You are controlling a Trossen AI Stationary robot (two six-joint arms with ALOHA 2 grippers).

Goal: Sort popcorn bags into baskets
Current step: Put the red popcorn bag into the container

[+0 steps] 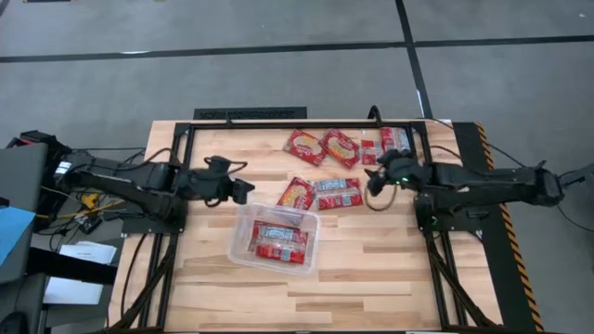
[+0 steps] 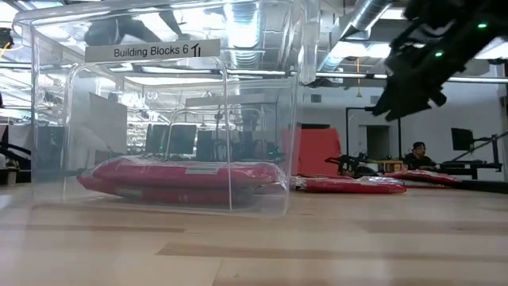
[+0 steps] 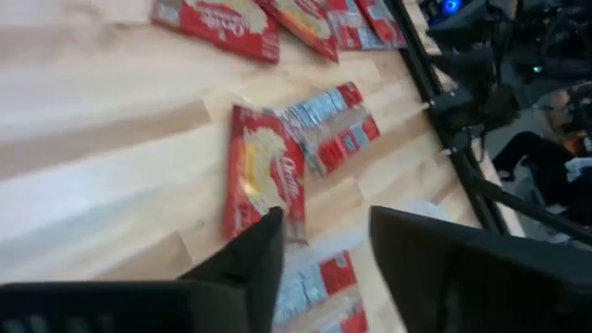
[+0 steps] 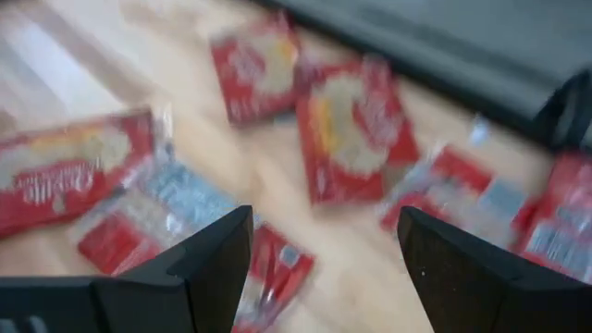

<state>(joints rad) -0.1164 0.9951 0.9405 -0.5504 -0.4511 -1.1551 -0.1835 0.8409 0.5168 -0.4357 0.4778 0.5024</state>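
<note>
Tub (image 2: 167, 119) w/ packets (image 1: 280, 239) | both pincers open, prob. empty

A light wooden plank table (image 1: 371, 269) with a black metal frame is carrying everything. A clear plastic rectangular tub (image 1: 243, 215) with rounded corners is sitting near its middle. Loose flat red popcorn packets are lying directly on the wood beyond the tub: two (image 1: 296, 192) (image 1: 338, 193) just beside it, four more (image 1: 303, 146) (image 1: 340, 147) (image 1: 371, 151) (image 1: 393, 139) lying farther back.
</note>
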